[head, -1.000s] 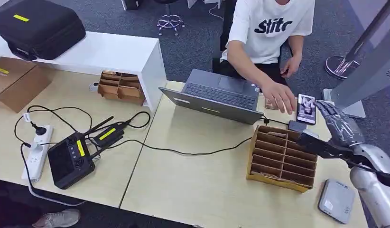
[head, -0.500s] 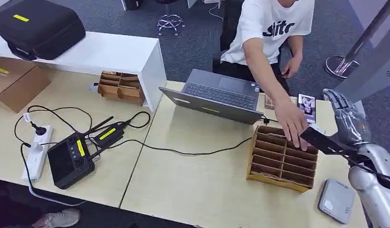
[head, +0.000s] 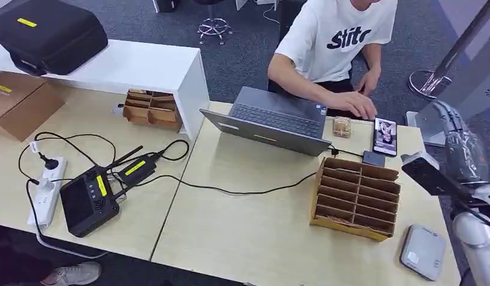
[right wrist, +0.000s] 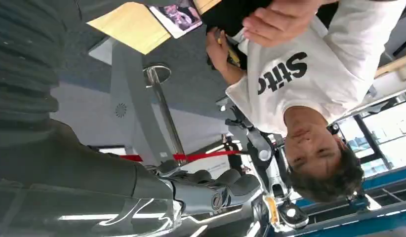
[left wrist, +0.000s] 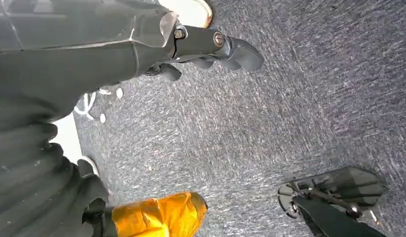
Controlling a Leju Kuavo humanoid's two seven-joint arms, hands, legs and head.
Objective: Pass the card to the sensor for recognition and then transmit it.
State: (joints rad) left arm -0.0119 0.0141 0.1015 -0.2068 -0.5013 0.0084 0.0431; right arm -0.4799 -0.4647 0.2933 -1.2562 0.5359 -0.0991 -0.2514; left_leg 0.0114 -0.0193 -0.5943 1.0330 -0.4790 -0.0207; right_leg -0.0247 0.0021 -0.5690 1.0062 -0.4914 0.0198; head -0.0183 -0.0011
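Beyond laptop (head: 272, 119), shirt (head: 344, 36) reads "Stitc"; right robot hand (head: 463, 152) spread, empty.

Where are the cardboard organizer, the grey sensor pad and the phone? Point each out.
cardboard organizer (head: 356, 196), head view, on its divider slots.
grey sensor pad (head: 423, 251), head view, middle of its top face.
phone (head: 384, 136), head view, on its lit screen.

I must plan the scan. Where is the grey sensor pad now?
In the head view, the grey sensor pad lies at the table's near right corner, beside the cardboard organizer.
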